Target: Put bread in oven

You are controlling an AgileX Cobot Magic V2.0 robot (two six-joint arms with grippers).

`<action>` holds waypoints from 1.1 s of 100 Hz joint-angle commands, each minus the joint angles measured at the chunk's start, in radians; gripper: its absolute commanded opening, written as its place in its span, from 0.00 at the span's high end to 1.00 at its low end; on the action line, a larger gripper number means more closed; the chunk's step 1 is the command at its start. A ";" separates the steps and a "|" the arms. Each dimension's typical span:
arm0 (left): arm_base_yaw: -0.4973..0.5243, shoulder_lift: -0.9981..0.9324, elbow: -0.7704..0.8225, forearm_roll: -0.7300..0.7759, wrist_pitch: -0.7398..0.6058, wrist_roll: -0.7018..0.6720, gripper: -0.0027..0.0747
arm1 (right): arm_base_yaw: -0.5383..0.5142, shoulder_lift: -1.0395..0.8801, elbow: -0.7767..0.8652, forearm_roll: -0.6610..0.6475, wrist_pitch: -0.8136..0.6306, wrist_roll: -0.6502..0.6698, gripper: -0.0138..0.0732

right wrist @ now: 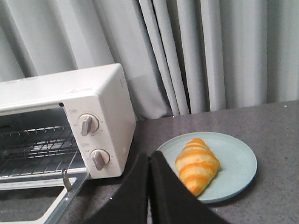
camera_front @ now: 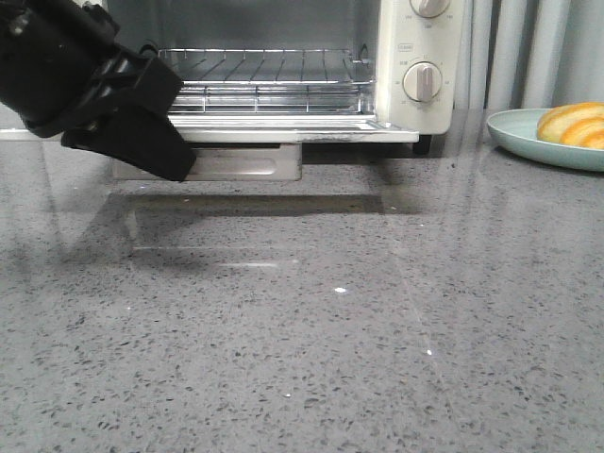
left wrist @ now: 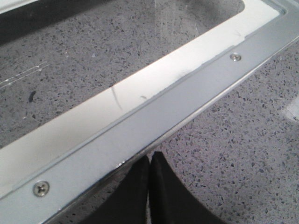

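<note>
The bread (camera_front: 573, 124), golden orange with pale stripes, lies on a pale green plate (camera_front: 514, 133) at the far right; the right wrist view shows it too (right wrist: 197, 165). The cream-white oven (camera_front: 415, 57) stands at the back with its door (camera_front: 293, 129) dropped open and the wire rack (camera_front: 269, 71) bare. My left gripper (camera_front: 142, 156) is shut and empty, hanging just in front of the front edge of the open door (left wrist: 140, 126); its tips show in the left wrist view (left wrist: 149, 158). My right gripper (right wrist: 149, 156) is shut and empty, back from the oven (right wrist: 100, 112) and plate (right wrist: 233, 161) and facing them.
The speckled grey counter (camera_front: 311, 321) stretches in front of the oven. Grey curtains (right wrist: 187, 51) hang behind. The oven's two knobs (camera_front: 422, 81) sit on its right panel. The plate stands close to the oven's right side.
</note>
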 commanded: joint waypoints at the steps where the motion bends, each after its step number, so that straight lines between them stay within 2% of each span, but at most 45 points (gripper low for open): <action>1: 0.010 -0.033 -0.035 -0.031 -0.058 -0.009 0.99 | -0.001 0.080 -0.077 -0.009 0.015 -0.006 0.90; 15: 0.010 -0.038 -0.035 -0.031 -0.029 -0.009 0.99 | -0.001 0.218 -0.168 -0.009 0.108 -0.006 0.90; 42: 0.010 -0.095 -0.035 -0.031 -0.027 -0.009 0.99 | -0.001 0.524 -0.349 -0.041 0.134 -0.006 0.90; 56: 0.010 -0.182 -0.035 -0.031 -0.017 -0.009 0.99 | -0.001 0.700 -0.500 -0.079 0.259 -0.006 0.88; 63: 0.010 -0.250 -0.035 -0.031 -0.007 -0.009 0.99 | -0.001 0.779 -0.577 -0.113 0.335 -0.006 0.80; 69: 0.010 -0.312 -0.035 -0.031 0.002 -0.009 0.99 | -0.003 0.842 -0.633 -0.147 0.379 -0.006 0.67; 75: 0.010 -0.386 -0.035 -0.031 0.009 -0.009 0.99 | -0.015 0.890 -0.666 -0.166 0.390 -0.006 0.54; 82: 0.010 -0.468 -0.035 -0.031 0.023 -0.009 0.99 | -0.035 0.938 -0.688 -0.168 0.388 -0.006 0.44; 110: 0.010 -0.702 -0.035 -0.027 0.050 -0.085 0.99 | -0.081 1.113 -0.691 -0.106 0.360 0.006 0.44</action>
